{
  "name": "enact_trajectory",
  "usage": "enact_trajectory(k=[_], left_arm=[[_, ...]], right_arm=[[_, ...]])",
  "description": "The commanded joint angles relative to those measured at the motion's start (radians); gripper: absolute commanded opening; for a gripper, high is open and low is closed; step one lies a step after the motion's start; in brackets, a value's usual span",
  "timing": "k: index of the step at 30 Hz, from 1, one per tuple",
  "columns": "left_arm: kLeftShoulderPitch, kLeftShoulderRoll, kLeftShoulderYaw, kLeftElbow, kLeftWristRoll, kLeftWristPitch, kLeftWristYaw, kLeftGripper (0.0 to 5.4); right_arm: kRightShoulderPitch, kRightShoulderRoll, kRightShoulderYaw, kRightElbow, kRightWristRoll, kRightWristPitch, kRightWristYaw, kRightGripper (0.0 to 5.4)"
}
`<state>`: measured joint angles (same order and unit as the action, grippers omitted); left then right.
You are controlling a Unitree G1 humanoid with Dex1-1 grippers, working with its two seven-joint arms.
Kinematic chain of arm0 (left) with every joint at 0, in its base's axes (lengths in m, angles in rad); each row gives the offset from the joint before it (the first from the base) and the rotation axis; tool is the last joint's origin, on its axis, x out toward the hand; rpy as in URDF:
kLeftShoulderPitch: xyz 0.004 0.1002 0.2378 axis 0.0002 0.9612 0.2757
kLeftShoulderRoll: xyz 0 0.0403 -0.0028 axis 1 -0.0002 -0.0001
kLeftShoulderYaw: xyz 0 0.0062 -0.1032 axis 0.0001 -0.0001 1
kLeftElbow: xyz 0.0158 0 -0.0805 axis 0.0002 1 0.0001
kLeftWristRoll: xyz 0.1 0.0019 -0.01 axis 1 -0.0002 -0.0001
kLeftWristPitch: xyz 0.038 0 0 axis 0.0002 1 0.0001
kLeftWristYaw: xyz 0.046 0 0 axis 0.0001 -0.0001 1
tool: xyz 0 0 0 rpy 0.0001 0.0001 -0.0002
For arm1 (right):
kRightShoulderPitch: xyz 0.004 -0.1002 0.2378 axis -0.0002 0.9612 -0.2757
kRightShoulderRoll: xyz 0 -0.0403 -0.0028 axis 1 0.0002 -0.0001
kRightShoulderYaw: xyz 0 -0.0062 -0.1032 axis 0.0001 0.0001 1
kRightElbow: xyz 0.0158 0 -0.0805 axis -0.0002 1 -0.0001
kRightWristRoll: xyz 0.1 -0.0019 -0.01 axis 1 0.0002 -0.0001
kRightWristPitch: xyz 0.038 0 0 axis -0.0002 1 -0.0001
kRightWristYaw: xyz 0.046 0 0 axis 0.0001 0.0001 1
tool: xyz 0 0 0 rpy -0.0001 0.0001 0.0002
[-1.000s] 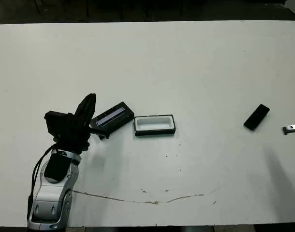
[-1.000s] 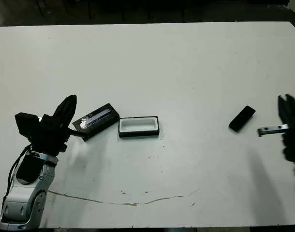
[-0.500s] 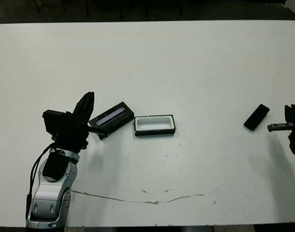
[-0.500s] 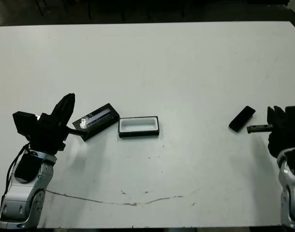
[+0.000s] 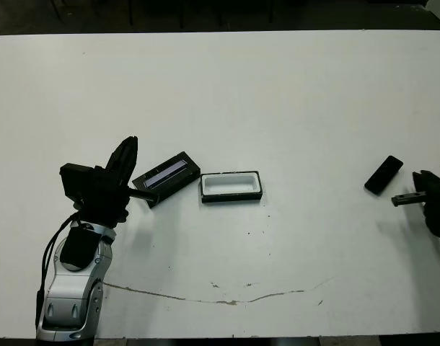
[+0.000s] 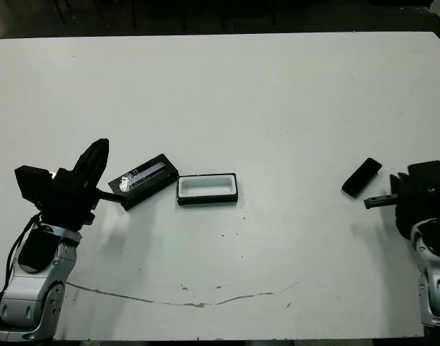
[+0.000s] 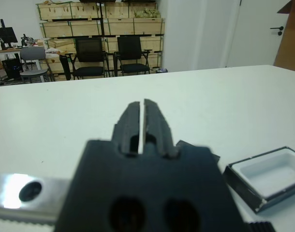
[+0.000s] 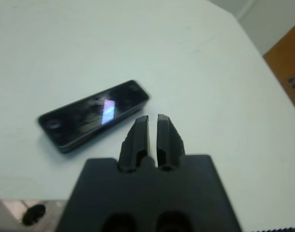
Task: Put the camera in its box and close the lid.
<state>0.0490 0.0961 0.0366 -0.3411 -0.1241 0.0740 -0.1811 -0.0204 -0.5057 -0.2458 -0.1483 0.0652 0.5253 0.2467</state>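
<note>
A workshop or lab storeroom: a large white table [image 5: 278,94], scuffed and marked by a thin brown streak near its front edge, stands in a white-walled room. Beyond it, the left wrist view shows stacked wooden crates [image 7: 99,19] on shelving, two black office chairs [image 7: 111,55] (both unoccupied), a desk with a monitor [image 7: 3,35], and a white door [image 7: 266,31].

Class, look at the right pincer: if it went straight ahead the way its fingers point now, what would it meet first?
Most likely the camera. In the wrist view it lies on the table just beyond the right pincer, whose fingers look shut, with nothing between them. Depth is unclear, so the pincer might pass over it.
</note>
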Motion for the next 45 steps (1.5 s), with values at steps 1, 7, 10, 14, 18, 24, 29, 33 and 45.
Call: enact_trajectory(k=[1,7,10,14,18,24,29,33,45], left_arm=[[0.017,0.009,0.002,0.013,-0.002,0.007,-0.002,0.02],[0.019,0.011,0.0,0.009,0.005,0.012,0.003,0.02],[0.02,0.01,0.002,0.005,0.0,0.018,0.003,0.02],[0.021,0.01,0.003,0.006,-0.001,0.014,0.002,0.02],[0.022,0.009,0.002,0.009,-0.003,0.008,-0.001,0.02],[0.024,0.009,0.0,0.01,0.002,0.007,0.001,0.02],[0.026,0.011,0.002,0.007,0.005,0.009,0.004,0.02],[0.026,0.01,0.005,0.012,0.0,0.005,0.0,0.02],[0.026,0.011,0.005,0.016,0.0,-0.004,-0.002,0.02]], right_arm=[[0.005,0.02,0.035,-0.025,-0.004,0.051,0.0,0.0],[-0.033,0.047,0.098,-0.046,-0.023,0.107,-0.026,0.0],[-0.06,0.06,0.126,-0.033,-0.04,0.122,-0.04,0.0],[-0.104,0.075,0.15,-0.004,-0.057,0.155,-0.06,0.0],[-0.136,0.088,0.16,0.04,-0.064,0.138,-0.061,0.0],[-0.165,0.092,0.193,0.041,-0.092,0.155,-0.063,0.0],[-0.157,0.088,0.166,0.024,-0.081,0.163,-0.059,0.0],[-0.114,0.062,0.15,-0.031,-0.081,0.154,-0.033,0.0],[-0.086,0.009,0.105,-0.059,-0.095,0.205,-0.013,0.0]])
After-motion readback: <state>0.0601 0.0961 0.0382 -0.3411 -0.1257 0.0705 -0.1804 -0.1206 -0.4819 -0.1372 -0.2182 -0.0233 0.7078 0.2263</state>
